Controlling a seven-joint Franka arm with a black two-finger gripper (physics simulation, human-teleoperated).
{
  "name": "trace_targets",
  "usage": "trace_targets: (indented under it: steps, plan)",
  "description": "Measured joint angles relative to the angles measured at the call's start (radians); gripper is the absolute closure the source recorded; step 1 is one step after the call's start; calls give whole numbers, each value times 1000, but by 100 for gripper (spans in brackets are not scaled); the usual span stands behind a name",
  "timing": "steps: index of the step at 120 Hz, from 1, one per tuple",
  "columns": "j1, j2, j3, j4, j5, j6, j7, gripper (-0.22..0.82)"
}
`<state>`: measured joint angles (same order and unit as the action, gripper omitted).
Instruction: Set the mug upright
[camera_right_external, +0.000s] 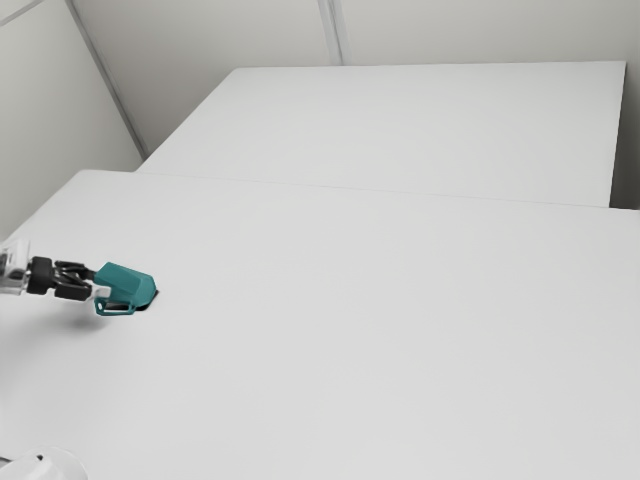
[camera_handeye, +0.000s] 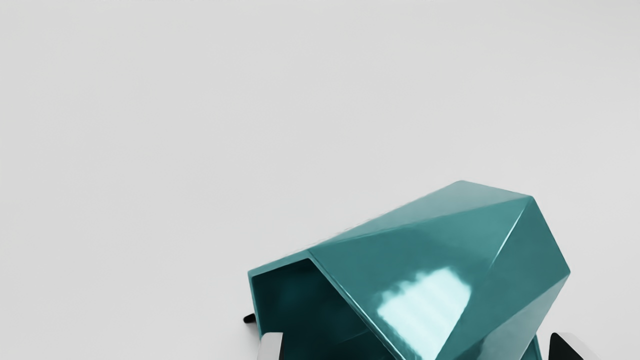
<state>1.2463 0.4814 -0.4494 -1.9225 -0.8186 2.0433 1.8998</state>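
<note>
The black 2-finger gripper (camera_right_external: 95, 282), its 2 fingers wide apart, is at the exterior view's left, beside 1 glossy teal faceted mug (camera_right_external: 132, 284) lying on its side on the smooth white table (camera_right_external: 350, 330).

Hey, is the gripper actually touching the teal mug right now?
Cannot tell. In the wrist view, one fingertip overlaps the mug at its open end, hiding any contact; table shows between the other fingertip and the mug.

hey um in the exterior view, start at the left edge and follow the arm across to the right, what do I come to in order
White arm end, black gripper, teal mug.
</note>
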Motion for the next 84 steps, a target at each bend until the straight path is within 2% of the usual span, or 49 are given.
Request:
trace_targets:
  steps: [36, 72, 84]
  plan:
    - [-26, -11, 3, -40, -34, 18, 51, 13]
    - [-38, -45, 3, -37, -43, 32, 81, 46]
    - [-41, -65, 2, -33, -42, 34, 88, 54]
